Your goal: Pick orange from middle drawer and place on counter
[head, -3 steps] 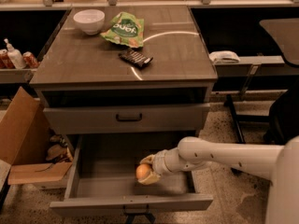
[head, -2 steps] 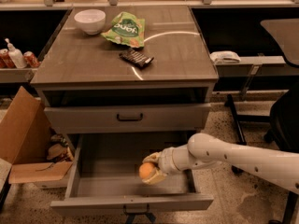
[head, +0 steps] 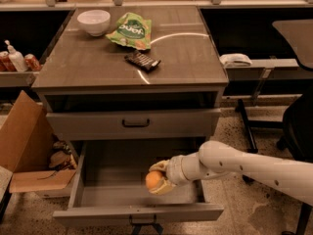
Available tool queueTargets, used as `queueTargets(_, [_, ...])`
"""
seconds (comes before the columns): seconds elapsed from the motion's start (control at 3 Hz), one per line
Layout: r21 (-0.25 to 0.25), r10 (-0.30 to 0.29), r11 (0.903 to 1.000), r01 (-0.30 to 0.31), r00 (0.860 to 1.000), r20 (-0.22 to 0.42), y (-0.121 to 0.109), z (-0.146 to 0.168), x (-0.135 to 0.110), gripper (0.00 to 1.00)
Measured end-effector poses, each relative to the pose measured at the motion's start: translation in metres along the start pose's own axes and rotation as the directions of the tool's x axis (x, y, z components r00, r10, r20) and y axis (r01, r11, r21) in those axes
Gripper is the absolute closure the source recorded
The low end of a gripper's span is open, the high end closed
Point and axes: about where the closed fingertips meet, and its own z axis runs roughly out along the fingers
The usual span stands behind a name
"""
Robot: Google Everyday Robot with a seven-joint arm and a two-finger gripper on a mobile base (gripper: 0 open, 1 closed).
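Note:
The orange (head: 152, 179) is a small round fruit held just above the floor of the open middle drawer (head: 110, 192), toward its right half. My gripper (head: 158, 177) comes in from the right on a white arm and is shut on the orange, a finger above and a finger below it. The counter (head: 98, 62) is the glossy grey-brown top of the cabinet, well above and behind the drawer.
On the counter sit a white bowl (head: 94, 21), a green snack bag (head: 130, 30) and a dark bar (head: 142, 60). A shut drawer front with a black handle (head: 135, 124) is above the open drawer. A cardboard box (head: 27, 148) stands at left, chairs at right.
The arm has drawn slightly back toward the drawer's front and lifted a little, carrying the orange with it. The drawer and the counter items have not moved.

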Motion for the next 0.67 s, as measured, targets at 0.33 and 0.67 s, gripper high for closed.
queueTargets(0.33, [0.033,-0.089,0.9955,0.088,0.996,0.01,0.015,-0.03,-0.033,1.0])
queueTargets(0.67, [0.091,-0.188,0.978,0.187,0.982,0.002,0.024,-0.063,-0.071,1.0])
